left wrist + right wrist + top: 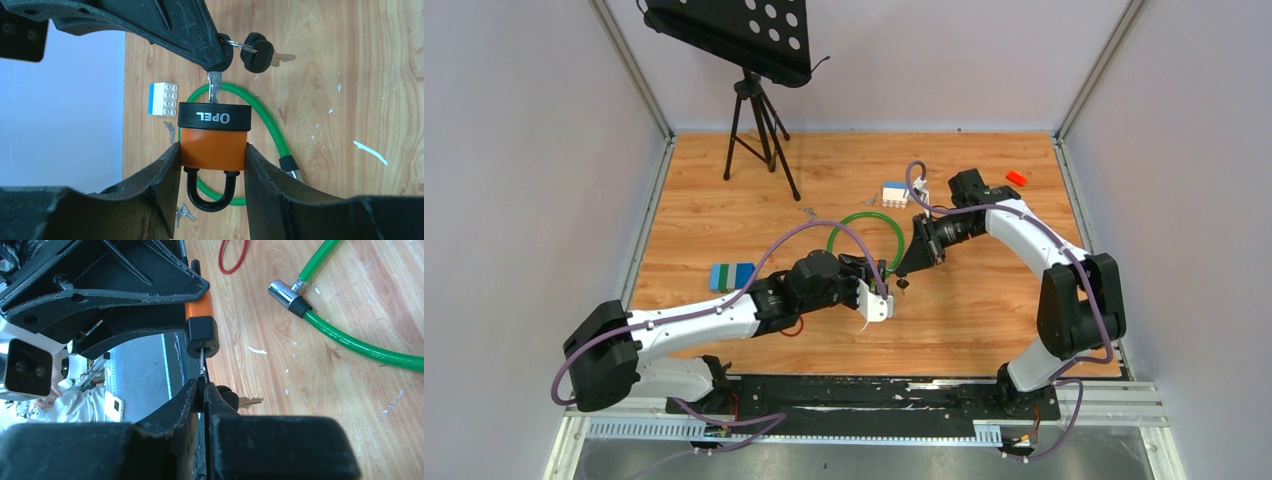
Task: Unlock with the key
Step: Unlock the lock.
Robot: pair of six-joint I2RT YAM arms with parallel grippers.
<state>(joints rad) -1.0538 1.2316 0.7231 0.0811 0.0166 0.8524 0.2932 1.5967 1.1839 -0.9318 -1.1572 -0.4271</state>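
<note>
Left gripper [212, 161]: you clamp the orange padlock [214, 141] by its sides;
Right gripper [204, 390]: you pinch the key [214, 86] tight;
Key: blade tip in the padlock's keyhole;
Padlock: between your grippers, near the green cable [272, 129].

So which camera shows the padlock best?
Left wrist: the orange padlock faces the camera, with its body, black shackle and OPEL cap all clear, and the key entering its top. Right wrist sees only its keyhole end, edge-on. Top external: too small to make out.
</note>
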